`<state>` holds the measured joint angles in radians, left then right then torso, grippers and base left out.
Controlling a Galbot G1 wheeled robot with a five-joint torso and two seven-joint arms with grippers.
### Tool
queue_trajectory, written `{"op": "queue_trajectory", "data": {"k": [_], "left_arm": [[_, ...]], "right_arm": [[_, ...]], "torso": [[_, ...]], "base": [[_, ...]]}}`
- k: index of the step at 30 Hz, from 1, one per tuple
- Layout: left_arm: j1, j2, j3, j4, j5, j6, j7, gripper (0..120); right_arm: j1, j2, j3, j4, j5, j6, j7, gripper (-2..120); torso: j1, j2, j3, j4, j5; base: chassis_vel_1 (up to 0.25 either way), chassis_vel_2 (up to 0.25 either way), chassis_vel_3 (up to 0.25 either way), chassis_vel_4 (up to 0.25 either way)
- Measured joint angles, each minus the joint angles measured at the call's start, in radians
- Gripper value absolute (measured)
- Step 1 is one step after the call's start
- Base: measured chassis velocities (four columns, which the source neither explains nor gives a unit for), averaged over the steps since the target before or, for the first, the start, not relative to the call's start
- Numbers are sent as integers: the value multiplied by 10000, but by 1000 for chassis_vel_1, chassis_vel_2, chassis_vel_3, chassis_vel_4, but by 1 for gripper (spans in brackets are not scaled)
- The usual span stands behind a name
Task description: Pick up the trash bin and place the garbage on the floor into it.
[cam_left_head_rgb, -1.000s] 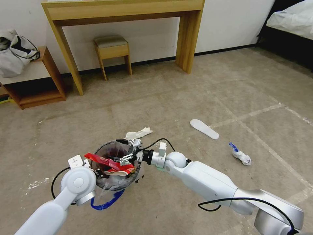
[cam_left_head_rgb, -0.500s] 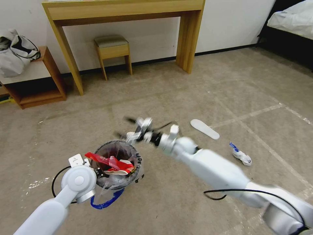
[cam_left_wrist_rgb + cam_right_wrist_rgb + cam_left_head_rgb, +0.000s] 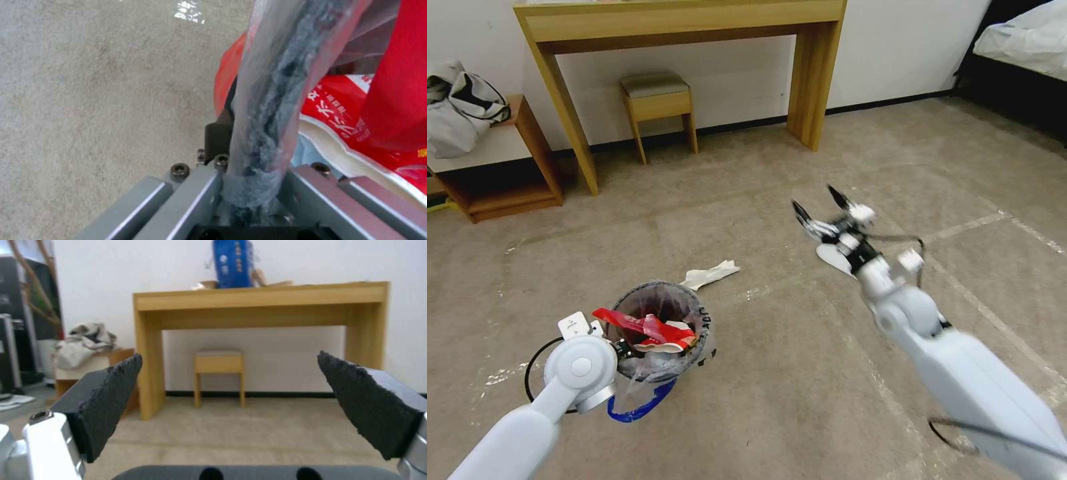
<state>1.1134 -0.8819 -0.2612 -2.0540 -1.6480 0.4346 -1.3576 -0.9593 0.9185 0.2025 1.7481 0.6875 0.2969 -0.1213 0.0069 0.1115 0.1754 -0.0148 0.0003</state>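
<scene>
The trash bin, a small round bucket lined with a crinkly clear bag, hangs at lower left with red-and-white wrappers inside. My left gripper is shut on its near rim. The left wrist view shows the bag-wrapped rim pinched in that gripper. My right gripper is raised and open to the right of the bin, holding nothing, above a flat white piece on the floor. In the right wrist view this gripper faces the wall. A piece of crumpled white garbage lies just beyond the bin.
A wooden console table with a small stool under it stands against the far wall. A low shelf carrying a grey bag is at far left. A bed is at far right. White tape lines cross the carpet.
My right gripper has left the bin's mouth and swung up and to the right, open. The red wrapper stays in the bin. The bin has shifted slightly left with my left arm.
</scene>
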Motion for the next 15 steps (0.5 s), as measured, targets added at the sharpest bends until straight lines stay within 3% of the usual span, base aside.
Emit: {"op": "queue_trajectory", "data": {"k": [5,15], "left_arm": [[123,157,-251,-160,-150,-78,-422,0],[352,266,-595,-309,-228,-277,-777,0]], "right_arm": [[-1346,521,1114,401,-584,72,-30,100],[-2368,1173,1729,348,-1265,242,-302,100]], "torso": [[0,0,0,6,-2],[-1,0,1,5,-2]], "base": [[0,0,0,0],[0,0,0,0]]}}
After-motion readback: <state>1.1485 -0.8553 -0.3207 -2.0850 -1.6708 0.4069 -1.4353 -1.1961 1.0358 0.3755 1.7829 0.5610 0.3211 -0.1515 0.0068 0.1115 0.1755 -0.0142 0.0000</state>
